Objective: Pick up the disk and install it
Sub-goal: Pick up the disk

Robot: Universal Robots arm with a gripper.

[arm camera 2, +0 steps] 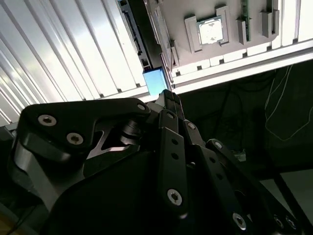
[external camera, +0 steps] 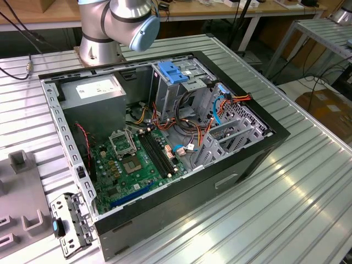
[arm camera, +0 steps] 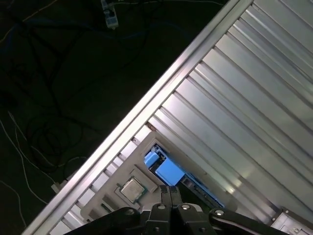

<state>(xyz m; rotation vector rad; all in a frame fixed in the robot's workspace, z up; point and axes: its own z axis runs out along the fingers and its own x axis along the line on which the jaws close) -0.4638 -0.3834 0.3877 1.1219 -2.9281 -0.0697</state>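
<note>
In both wrist views my gripper [arm camera: 170, 191] [arm camera 2: 169, 96] is shut, its thin fingertips pressed together with nothing between them. It hangs above the table's edge. Just past the tips lies the disk [arm camera: 165, 169] [arm camera 2: 155, 81], seen as a blue plastic end with a dark flat body running off beside it. The disk rests against a grey fixture [arm camera: 113, 199], apart from the fingers. In the exterior view the arm's base [external camera: 102, 41] stands behind the open computer case [external camera: 165, 143].
Inside the case are a drive cage with a blue latch [external camera: 172, 72], a grey power supply [external camera: 94, 94], a green motherboard [external camera: 135, 159] and loose cables. A perforated metal bracket [external camera: 70, 224] lies by the case. A processor chip [arm camera: 131, 189] sits in the fixture. Beyond the table edge is dark floor with cables.
</note>
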